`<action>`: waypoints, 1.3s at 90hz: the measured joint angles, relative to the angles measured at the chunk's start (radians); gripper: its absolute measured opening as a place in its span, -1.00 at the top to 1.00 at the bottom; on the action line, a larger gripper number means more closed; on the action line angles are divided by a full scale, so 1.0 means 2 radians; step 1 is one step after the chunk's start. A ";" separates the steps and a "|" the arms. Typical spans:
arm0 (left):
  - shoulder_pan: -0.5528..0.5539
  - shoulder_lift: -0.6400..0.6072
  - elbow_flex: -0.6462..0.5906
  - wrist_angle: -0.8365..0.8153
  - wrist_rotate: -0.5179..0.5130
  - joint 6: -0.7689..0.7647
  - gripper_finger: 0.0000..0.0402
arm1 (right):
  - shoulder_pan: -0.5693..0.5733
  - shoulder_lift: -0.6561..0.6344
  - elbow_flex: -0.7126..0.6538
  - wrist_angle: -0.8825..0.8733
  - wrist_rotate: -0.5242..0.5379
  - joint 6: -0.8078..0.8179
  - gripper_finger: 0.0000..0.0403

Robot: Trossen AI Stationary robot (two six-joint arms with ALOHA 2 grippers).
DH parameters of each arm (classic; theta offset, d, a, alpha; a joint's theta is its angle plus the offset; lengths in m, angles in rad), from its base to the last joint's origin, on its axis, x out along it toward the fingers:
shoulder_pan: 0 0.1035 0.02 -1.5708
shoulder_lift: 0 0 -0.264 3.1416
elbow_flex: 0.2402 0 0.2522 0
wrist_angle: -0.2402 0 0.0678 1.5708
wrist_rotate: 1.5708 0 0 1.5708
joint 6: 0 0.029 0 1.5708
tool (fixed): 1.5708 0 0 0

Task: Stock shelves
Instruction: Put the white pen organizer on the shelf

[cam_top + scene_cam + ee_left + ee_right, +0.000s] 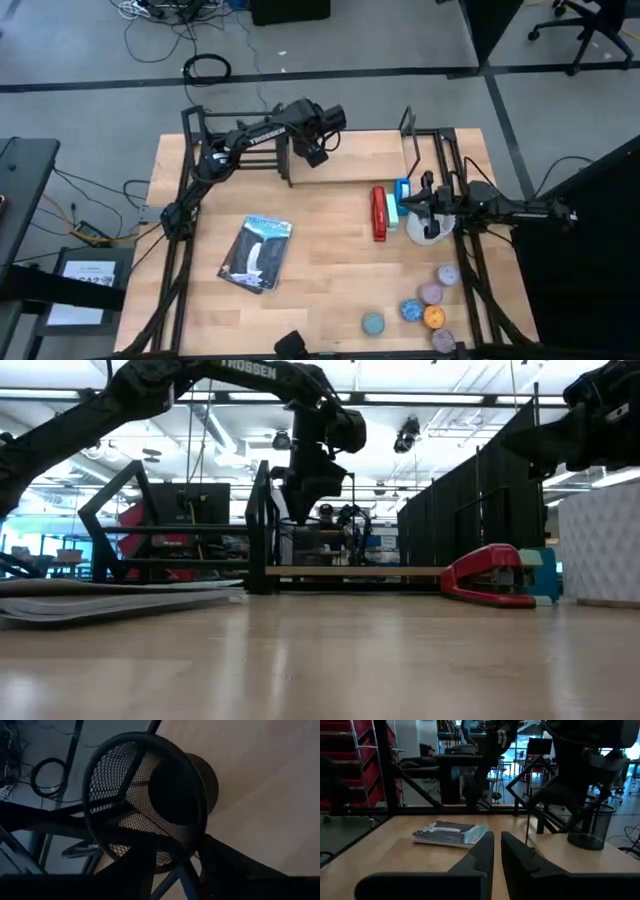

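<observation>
At the far edge of the table (330, 300) stood the shelves (350, 155), the barred rack on the left joined to the pale board running right. My left tool (312, 150) hung over the board with a black mesh cup (145, 800) closed in its fingers; in the right wrist view the cup (592, 827) looked to be on the board or just above it, and I could not tell which. I judged the stocking barely begun: apart from that cup, the board looked bare.

Most of the work was left. A book (257, 252) lay flat on the left half of the table, well apart from the rack. A red stapler (380, 213) lay near the right side with a blue box (402, 195) just beside it, and a white roll (428, 228) sat under my right tool (430, 205), whose fingers were nearly together, with nothing between them as far as I could see. Several small round discs (425, 305) were scattered at the near right corner.

In my judgement, nothing blocked the way to the board, though the left arm reaching across the rack would crowd any move toward the book slots.
</observation>
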 joint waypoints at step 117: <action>-0.315 -0.095 -0.114 0.127 -0.093 -0.086 0.37 | -0.001 0.000 0.000 0.024 0.044 -0.017 0.97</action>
